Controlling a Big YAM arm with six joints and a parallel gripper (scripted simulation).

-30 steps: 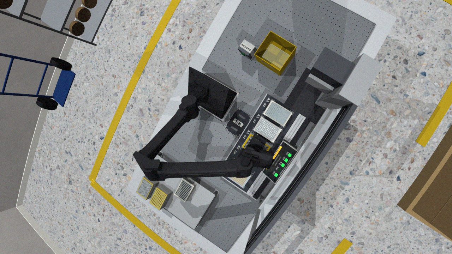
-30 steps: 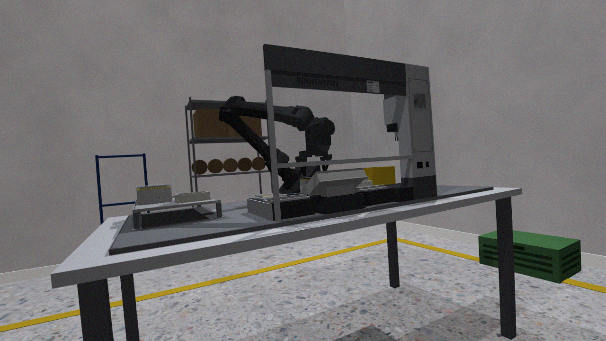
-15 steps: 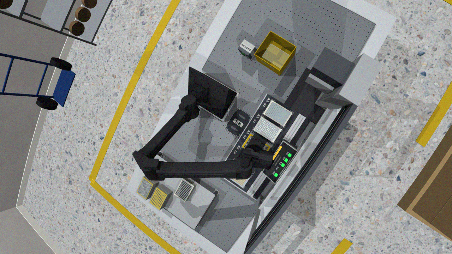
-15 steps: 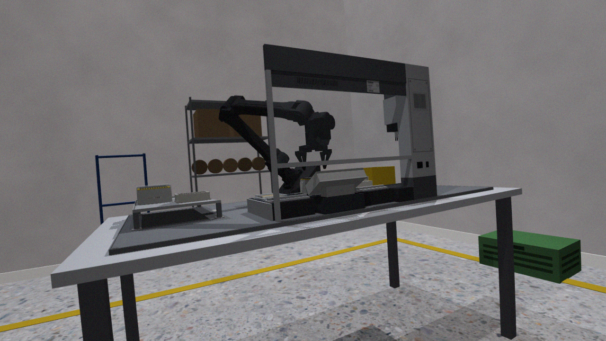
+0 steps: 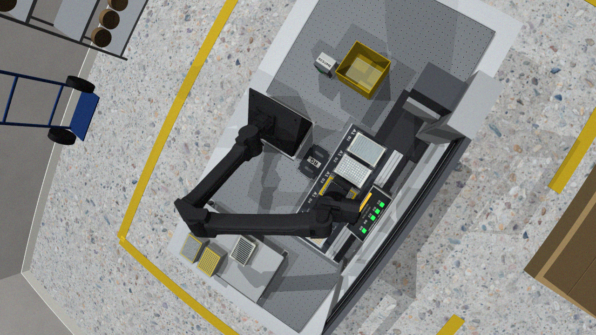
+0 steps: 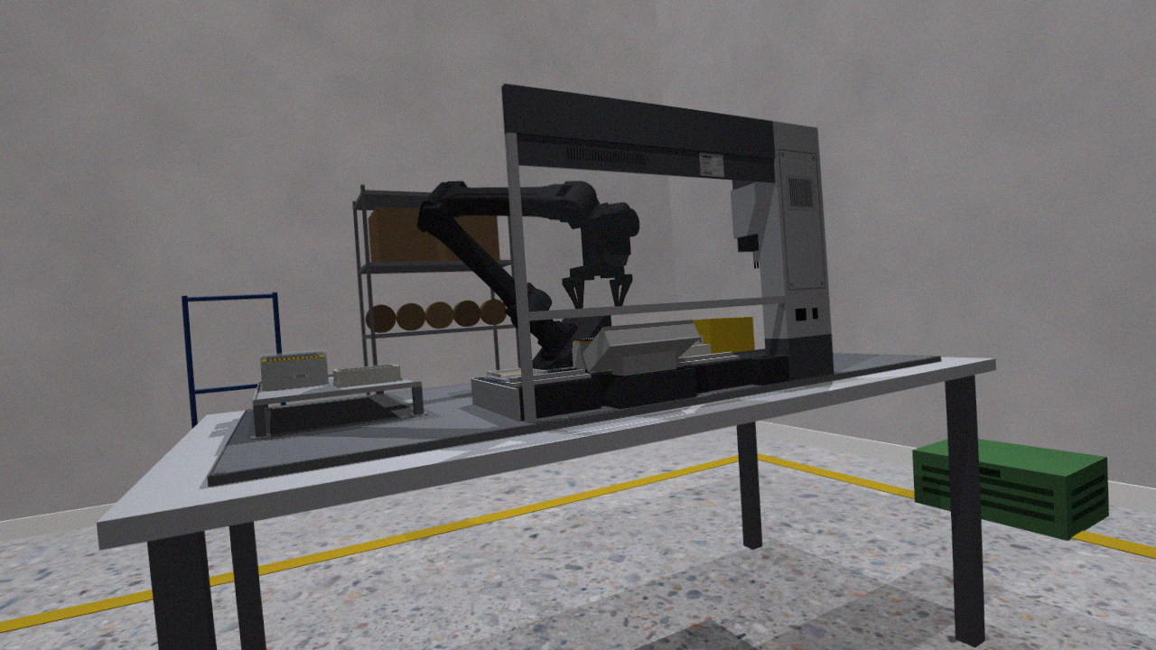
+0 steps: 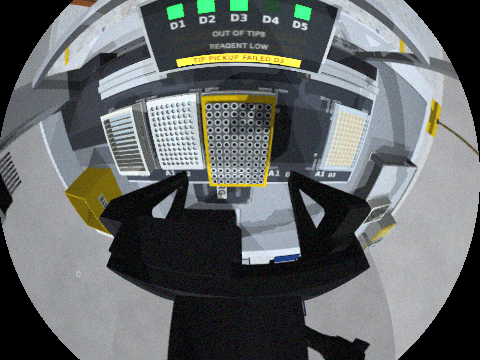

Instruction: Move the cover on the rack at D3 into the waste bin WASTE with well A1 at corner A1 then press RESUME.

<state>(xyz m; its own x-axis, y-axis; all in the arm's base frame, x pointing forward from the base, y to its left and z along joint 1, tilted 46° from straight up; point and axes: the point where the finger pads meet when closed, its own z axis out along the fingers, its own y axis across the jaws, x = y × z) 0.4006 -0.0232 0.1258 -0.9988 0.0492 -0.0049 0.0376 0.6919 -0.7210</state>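
Observation:
The tip rack at D3 point(image 7: 239, 139) has a yellow frame and dark holes and sits straight in its nest. Its holes show plainly, and I cannot tell whether a clear cover lies on it. In the top view the rack point(image 5: 338, 188) is mostly hidden under my wrist. My gripper point(image 7: 238, 176) is wide open and empty, and hangs well above the rack's near end; it also shows in the side view point(image 6: 598, 286). The yellow waste bin point(image 5: 363, 69) stands far off, with a pale flat piece inside. The RESUME box point(image 5: 325, 63) is beside the bin.
The reservoir at D1 point(image 7: 123, 140), the plate at D2 point(image 7: 175, 132) and the plate at D5 point(image 7: 347, 138) flank the rack; D4 is bare. The panel point(image 7: 239, 30) shows a lit yellow strip. The RG nest point(image 5: 312, 164) lies before the deck. The low shelf point(image 5: 216, 251) on the bench holds racks. The handler's frame bar point(image 6: 647, 307) crosses below my gripper.

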